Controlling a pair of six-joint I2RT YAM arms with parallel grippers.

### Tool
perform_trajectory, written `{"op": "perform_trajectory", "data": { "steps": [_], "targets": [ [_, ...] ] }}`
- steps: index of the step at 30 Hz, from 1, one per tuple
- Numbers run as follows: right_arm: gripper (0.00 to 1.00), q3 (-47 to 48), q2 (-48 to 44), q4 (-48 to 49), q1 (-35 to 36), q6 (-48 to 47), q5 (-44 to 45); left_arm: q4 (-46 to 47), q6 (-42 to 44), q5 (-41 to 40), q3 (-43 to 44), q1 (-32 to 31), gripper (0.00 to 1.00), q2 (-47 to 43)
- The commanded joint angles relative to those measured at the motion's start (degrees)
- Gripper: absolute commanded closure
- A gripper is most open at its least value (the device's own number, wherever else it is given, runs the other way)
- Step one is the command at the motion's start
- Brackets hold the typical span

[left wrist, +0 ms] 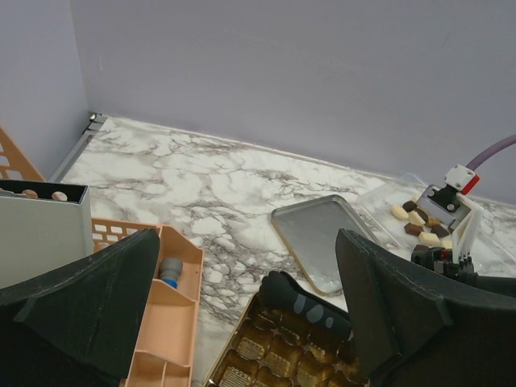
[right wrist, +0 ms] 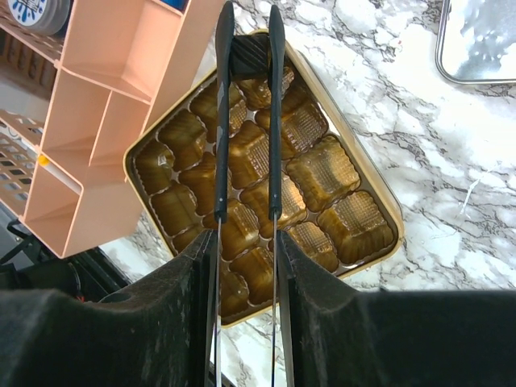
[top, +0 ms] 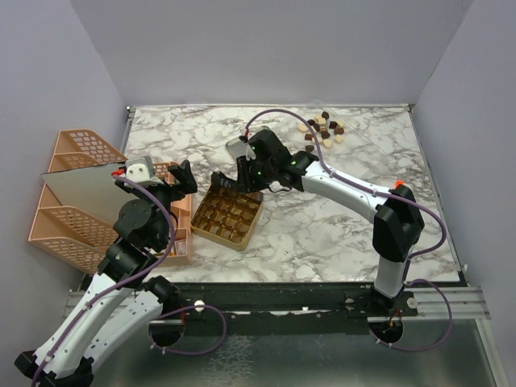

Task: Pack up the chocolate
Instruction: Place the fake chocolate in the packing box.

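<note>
The loose chocolate (top: pixel 324 129) lies in a heap at the table's far right, also seen as the chocolate pile (left wrist: pixel 421 222) in the left wrist view. The golden tray (top: pixel 251 226) of compartments sits mid-table. My right gripper (top: pixel 254 173) hovers over it, shut on black-tipped metal tongs (right wrist: pixel 222 121). The tong tips reach the tray's (right wrist: pixel 379 189) far corner, where a dark ridged piece (right wrist: pixel 250 56) sits between them. My left gripper (left wrist: pixel 248 242) stands wide open and holds nothing, just left of the tray (left wrist: pixel 234 343).
A peach divided organizer (top: pixel 181 226) lies against the tray's left side. Peach file racks (top: pixel 72 161) and a grey board (top: pixel 81 181) stand at the far left. A flat silver lid (left wrist: pixel 318 234) rests beyond the tray, under my right arm.
</note>
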Motion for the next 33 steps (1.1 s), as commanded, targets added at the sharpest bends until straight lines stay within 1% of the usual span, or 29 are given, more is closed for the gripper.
{"op": "perform_trajectory", "data": {
  "steps": [1,8,16,20,28,31,33],
  "targets": [
    [0.63,2.20,0.85,-0.08,0.61,0.26,0.16,0.99,-0.24,-1.22,-0.72,-0.15,0.01,-0.59],
    [0.62,1.40,0.39,-0.43,0.66,0.23,0.62,0.97,-0.24,-1.22,-0.77,-0.15,0.01,-0.86],
    [0.63,1.70,-1.76,-0.79,0.55,0.04,1.55,1.09,-0.16,-0.88,-0.86,-0.15,0.01,-0.82],
    [0.64,3.62,-2.67,-4.03,0.54,-2.34,7.35,1.07,-0.07,-0.71,-0.79,-0.15,0.01,-0.80],
    [0.64,6.36,-4.41,-9.66,-0.67,-7.19,23.10,1.08,-0.07,0.07,-0.78,-0.15,0.01,-0.80],
    [0.64,5.86,-5.07,-11.39,-2.93,-8.49,29.03,1.19,-0.24,0.40,-0.86,-0.15,0.01,-0.64],
    [0.65,4.77,-5.68,-11.70,-5.04,-9.13,31.35,1.13,-0.24,0.78,-0.78,-0.15,0.01,-0.61]
  ]
}}
